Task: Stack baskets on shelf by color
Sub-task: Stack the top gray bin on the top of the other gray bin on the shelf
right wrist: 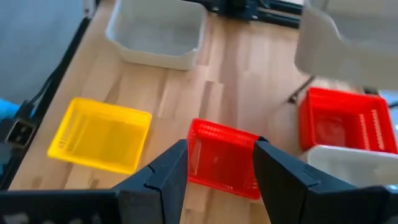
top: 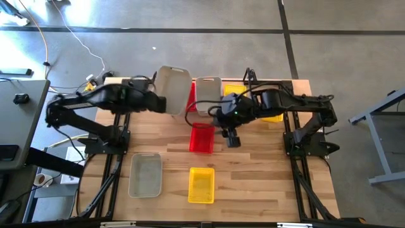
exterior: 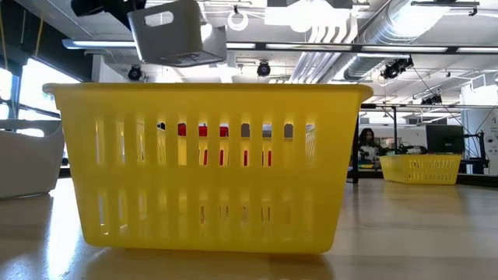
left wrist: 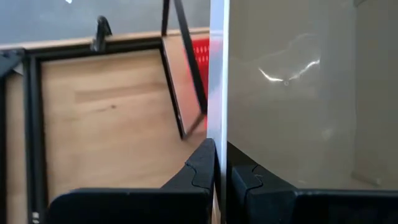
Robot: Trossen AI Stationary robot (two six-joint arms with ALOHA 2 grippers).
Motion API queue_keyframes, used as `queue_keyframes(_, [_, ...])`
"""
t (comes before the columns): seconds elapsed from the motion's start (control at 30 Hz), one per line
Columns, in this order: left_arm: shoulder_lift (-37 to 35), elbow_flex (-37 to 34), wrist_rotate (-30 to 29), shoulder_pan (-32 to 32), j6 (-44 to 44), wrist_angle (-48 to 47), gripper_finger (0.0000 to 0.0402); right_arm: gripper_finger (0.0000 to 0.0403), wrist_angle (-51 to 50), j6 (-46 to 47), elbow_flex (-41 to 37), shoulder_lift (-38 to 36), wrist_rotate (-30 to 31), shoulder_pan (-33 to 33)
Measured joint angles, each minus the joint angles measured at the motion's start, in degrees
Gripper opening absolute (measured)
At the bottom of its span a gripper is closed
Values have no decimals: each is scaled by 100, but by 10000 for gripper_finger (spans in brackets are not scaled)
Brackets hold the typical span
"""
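High view: left tool (top: 166,103) clamps the wall of a clear basket (top: 173,89), lifted over the shelf (top: 248,87). Right tool (top: 231,139) hangs beside the red basket (top: 202,137). Left wrist: fingers (left wrist: 202,171) pinch the wall. Right wrist: right tool (right wrist: 219,163) part open, empty, red basket (right wrist: 224,160) beneath.

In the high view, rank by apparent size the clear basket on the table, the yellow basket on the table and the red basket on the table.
1. Clear basket, largest.
2. Yellow basket.
3. Red basket, close to the yellow one; the right gripper sits beside it, so that order is unsure.
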Motion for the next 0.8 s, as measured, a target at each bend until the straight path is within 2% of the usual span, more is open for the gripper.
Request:
queue_keyframes(0.3, [878, 0, -20, -710, -973, 2, 0, 165, 171, -570, 0, 130, -45, 330])
queue_keyframes(0.6, [1475, 0, -16, -1282, -1779, 5, 0, 165, 824, -964, 0, 543, -43, 581])
queue_keyframes(0.8, [1756, 0, 268, -1435, -2036, 9, 0, 165, 979, -1293, 0, 862, -40, 669])
